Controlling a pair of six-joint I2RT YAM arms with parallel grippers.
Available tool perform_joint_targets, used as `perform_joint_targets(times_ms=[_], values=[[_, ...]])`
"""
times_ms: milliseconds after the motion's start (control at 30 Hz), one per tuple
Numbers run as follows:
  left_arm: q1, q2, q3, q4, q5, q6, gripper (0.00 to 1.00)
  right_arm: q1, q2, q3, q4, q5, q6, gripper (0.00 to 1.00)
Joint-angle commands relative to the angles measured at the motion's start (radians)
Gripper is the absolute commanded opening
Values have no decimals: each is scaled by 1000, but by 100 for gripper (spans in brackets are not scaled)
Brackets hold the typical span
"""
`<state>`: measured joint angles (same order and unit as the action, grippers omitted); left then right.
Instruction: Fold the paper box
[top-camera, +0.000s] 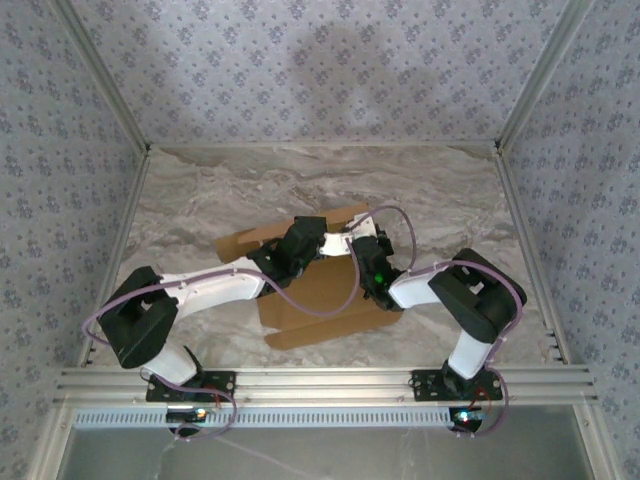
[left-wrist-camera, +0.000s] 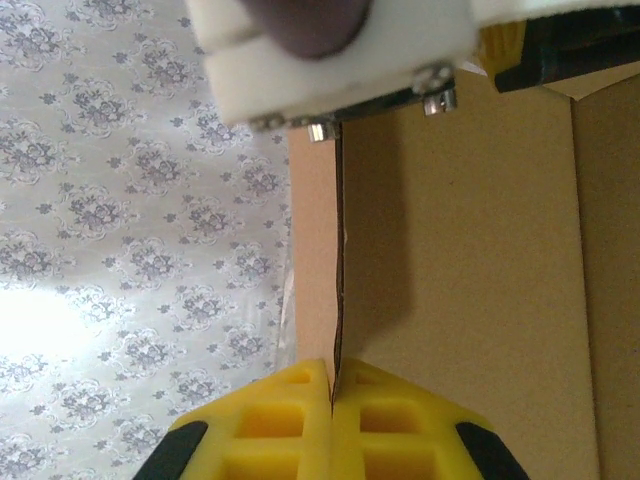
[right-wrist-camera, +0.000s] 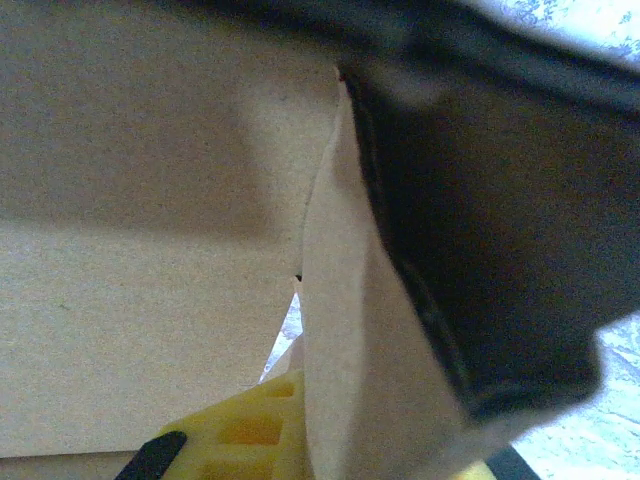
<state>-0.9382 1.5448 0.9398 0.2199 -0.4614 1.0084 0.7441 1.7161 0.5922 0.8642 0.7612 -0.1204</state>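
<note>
The paper box (top-camera: 322, 300), plain tan-brown creased cardboard, lies in the middle of the marbled table (top-camera: 200, 200). The left gripper (left-wrist-camera: 332, 398) pinches a thin panel edge. The right gripper (right-wrist-camera: 335, 440), blurred, seems clamped on a curled flap.

The paper box (top-camera: 320, 285) was made of thin brown cardboard, matt and a little grainy, with sharp creases pressed into it. The table (top-camera: 200, 200) was topped with a smooth sheet that looked like grey and white marble stone. The walls (top-camera: 300, 60) were lined with a matt, soft-looking sheet printed with small flowers. The rails (top-camera: 330, 378) at the near edge were made of bare silver metal with long grooves. The arms (top-camera: 215, 283) were cased in smooth white and black plastic with a slight shine. The fingers (left-wrist-camera: 280, 430) of the left gripper (left-wrist-camera: 332, 388) were made of matt yellow plastic.
</note>
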Motion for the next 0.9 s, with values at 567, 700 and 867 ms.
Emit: perform_joint_targets(times_ms=[567,700,867], values=[[-27,37,-43,1,112,26,0,-94,-89,-101,2,-285,101,67],[-24,47,-40,5,101,35,0,-105,-119,-107,-12,-374,88,76],[-12,45,-42,13,90,39,0,-132,-139,-99,-101,-393,98,79]])
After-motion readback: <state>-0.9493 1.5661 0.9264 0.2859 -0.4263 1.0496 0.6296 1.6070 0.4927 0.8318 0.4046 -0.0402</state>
